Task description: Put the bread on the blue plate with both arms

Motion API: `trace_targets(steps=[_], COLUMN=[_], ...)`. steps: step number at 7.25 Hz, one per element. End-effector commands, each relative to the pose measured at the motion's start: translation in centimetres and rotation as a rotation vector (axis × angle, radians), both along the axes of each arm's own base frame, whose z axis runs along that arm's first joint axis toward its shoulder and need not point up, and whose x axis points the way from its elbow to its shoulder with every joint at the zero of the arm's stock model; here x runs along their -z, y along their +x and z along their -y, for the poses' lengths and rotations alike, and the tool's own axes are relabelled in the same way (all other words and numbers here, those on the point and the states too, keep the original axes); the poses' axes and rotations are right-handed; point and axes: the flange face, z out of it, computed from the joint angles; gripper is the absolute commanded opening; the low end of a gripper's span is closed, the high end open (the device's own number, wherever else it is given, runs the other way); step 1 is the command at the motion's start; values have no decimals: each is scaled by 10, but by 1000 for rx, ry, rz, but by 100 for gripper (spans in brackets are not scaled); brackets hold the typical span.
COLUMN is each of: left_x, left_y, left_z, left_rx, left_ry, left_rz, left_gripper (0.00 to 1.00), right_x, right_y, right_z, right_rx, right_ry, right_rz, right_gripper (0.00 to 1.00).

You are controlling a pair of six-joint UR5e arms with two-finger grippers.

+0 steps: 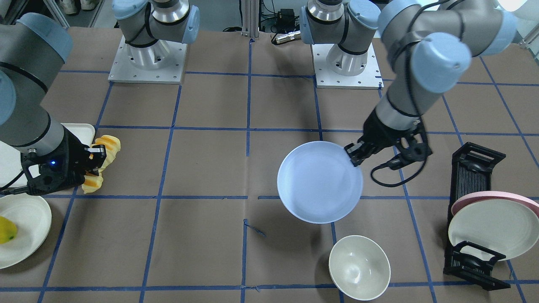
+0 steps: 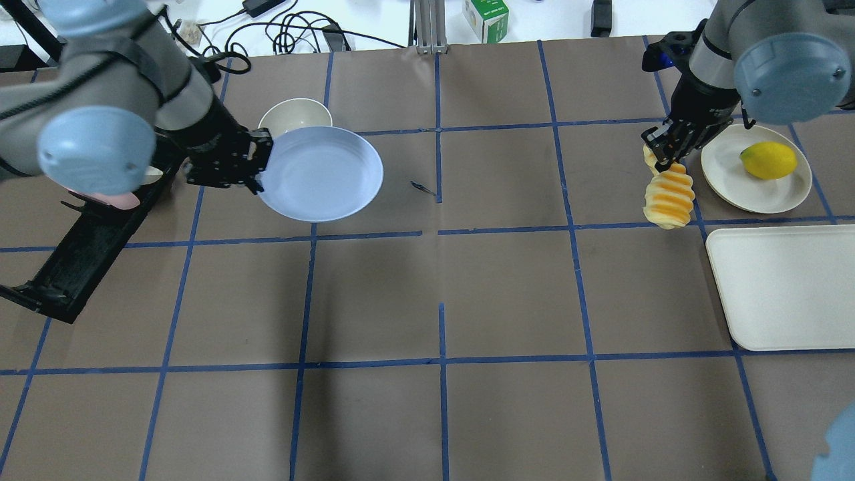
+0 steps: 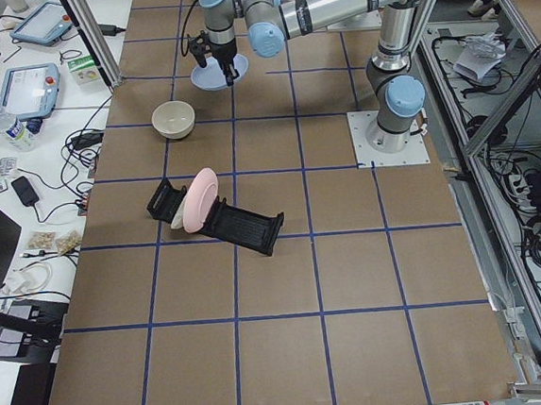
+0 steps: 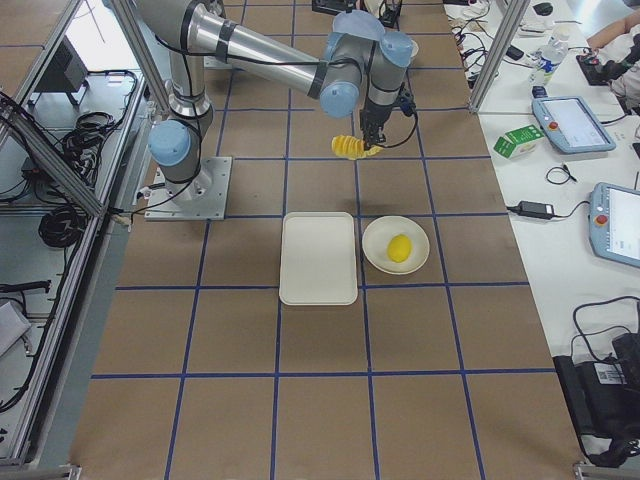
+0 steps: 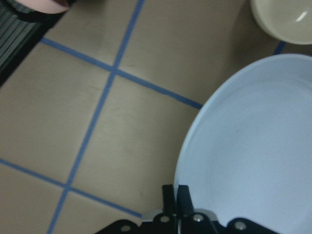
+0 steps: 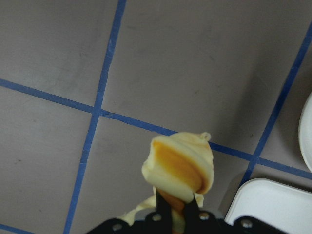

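My left gripper (image 2: 257,160) is shut on the rim of the blue plate (image 2: 320,175) and holds it above the table; it also shows in the front view (image 1: 353,156) with the plate (image 1: 318,182), and in the left wrist view (image 5: 175,195) with the plate (image 5: 253,156). My right gripper (image 2: 661,157) is shut on the bread (image 2: 669,197), which hangs lifted off the table. The front view shows that gripper (image 1: 94,162) and the bread (image 1: 107,147), the right wrist view the bread end-on (image 6: 180,165). The two grippers are far apart.
A cream bowl (image 2: 294,115) stands just beyond the plate. A black dish rack (image 1: 473,210) holds a pink plate (image 1: 497,197) and a cream plate. A cream plate with a yellow fruit (image 2: 768,160) and a white tray (image 2: 788,287) lie at the right.
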Motion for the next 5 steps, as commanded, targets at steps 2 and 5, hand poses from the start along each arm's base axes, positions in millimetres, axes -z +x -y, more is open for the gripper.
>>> trace_targets(steps=[2,5], left_x=[115,135], left_y=[-92,-134], left_z=[-33,-51], left_rx=[-157,-162], left_ry=[-115,-79], left_rz=[-131,-130], left_gripper=[0,0], right_x=[5,10], right_y=[57,94], right_z=[-3,-13], right_rx=[79,190], right_ry=[-2,23], right_rz=[27,31], right_gripper=[0,0])
